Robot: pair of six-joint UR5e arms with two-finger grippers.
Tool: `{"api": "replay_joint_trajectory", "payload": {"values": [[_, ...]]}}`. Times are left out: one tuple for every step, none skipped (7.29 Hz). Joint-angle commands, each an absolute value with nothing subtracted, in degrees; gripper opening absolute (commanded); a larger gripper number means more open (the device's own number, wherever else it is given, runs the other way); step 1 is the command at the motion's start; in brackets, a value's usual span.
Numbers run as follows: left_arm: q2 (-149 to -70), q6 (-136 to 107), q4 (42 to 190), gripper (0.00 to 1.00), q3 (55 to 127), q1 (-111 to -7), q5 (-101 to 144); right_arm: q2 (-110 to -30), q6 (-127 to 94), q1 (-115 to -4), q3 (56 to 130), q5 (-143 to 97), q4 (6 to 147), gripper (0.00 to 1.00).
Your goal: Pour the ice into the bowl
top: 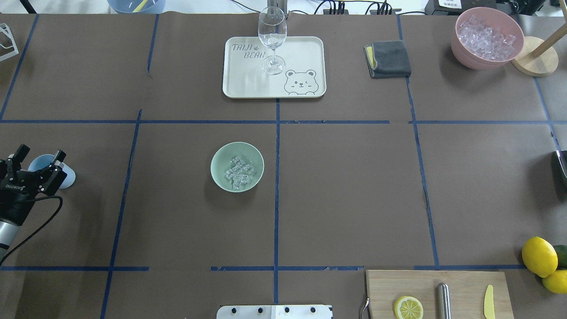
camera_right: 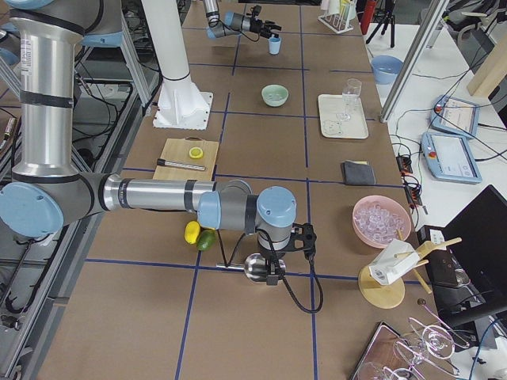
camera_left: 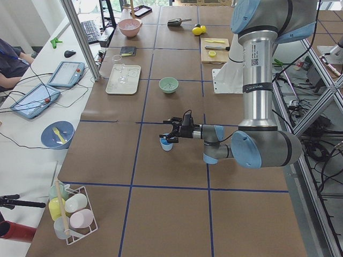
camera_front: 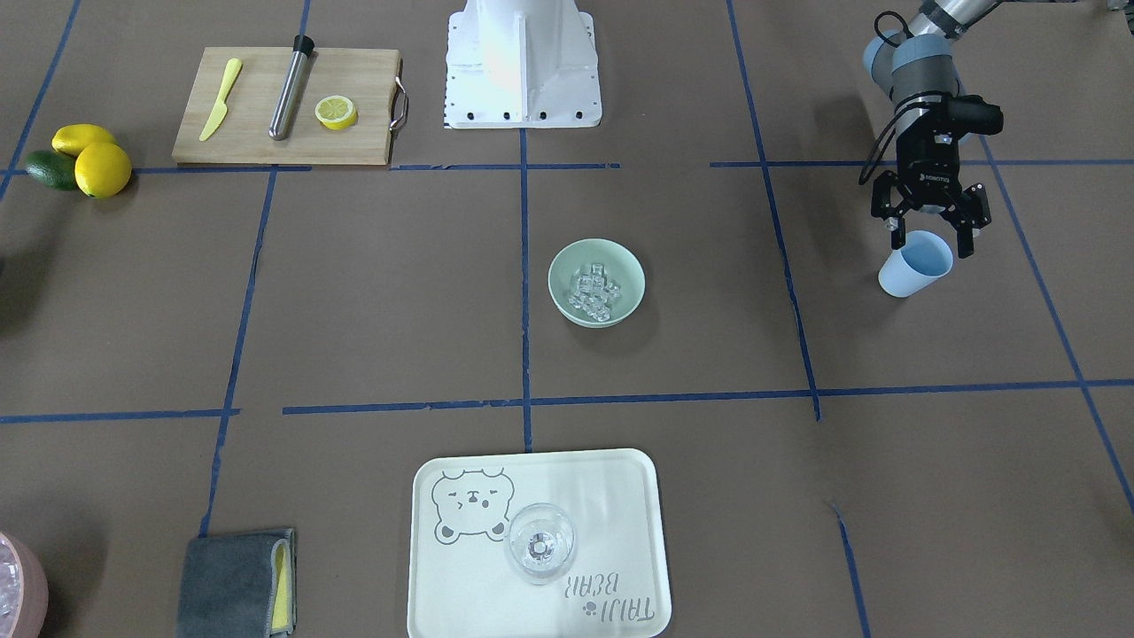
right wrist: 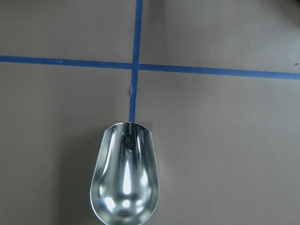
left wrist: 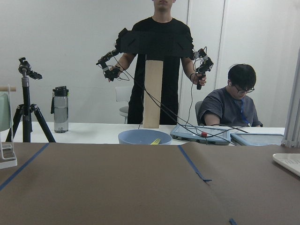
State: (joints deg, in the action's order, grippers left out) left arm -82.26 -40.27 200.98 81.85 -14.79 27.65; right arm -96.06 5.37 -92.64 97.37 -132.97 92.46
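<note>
The pale mint-green bowl (camera_front: 631, 303) stands at the table's middle and also shows in the overhead view (top: 221, 170). The ice (camera_front: 594, 291) lies inside it as several small clear cubes (top: 238, 172). My left gripper (camera_front: 930, 241) is open at the table's left end (top: 40, 155), its fingers spread on either side of the rim of an upright light blue cup (camera_front: 912, 270). My right gripper (camera_right: 273, 271) is open above an empty metal scoop (right wrist: 124, 176) lying on the table; its fingers are hidden.
A cream tray (top: 305, 53) with a clear stemmed glass (top: 272, 40) is at the far side. A grey cloth (top: 390, 58) and a pink container of ice (top: 486, 37) stand far right. A cutting board (camera_front: 345, 89) holds a half lemon, a knife and a metal tube. Lemons (camera_front: 102, 168) lie beside it.
</note>
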Motion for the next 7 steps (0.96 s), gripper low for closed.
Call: {"api": "replay_joint_trajectory", "payload": {"values": [[-81.9,-34.6,201.9,1.0,83.1,-19.4,38.4,-96.2,5.4,-92.6,97.4,-133.0,92.5,1.0],[-81.9,-34.5,198.3,1.0,83.8,-24.4,46.8,-96.2,5.4,-92.6,97.5,-133.0,92.5,1.0],[-81.9,-32.2,193.2,1.0,85.8,-30.3,55.2,-96.2,5.4,-92.6,97.5,-133.0,92.5,1.0],[-81.9,-29.2,187.2,0.99,87.9,-36.2,63.7,-96.1,5.3,-92.6,97.5,-133.0,92.5,1.0],[-82.0,-26.8,181.0,1.0,89.4,-42.2,73.9,-96.1,5.3,-92.6,97.5,-133.0,92.5,1.0],[-82.1,-23.1,175.0,1.0,90.9,-48.2,81.7,-96.1,5.4,-92.6,97.5,-133.0,92.5,1.0],[-82.9,-17.0,167.2,1.0,92.6,-55.1,89.5,-96.1,5.4,-92.6,97.5,-133.0,92.5,1.0]]}}
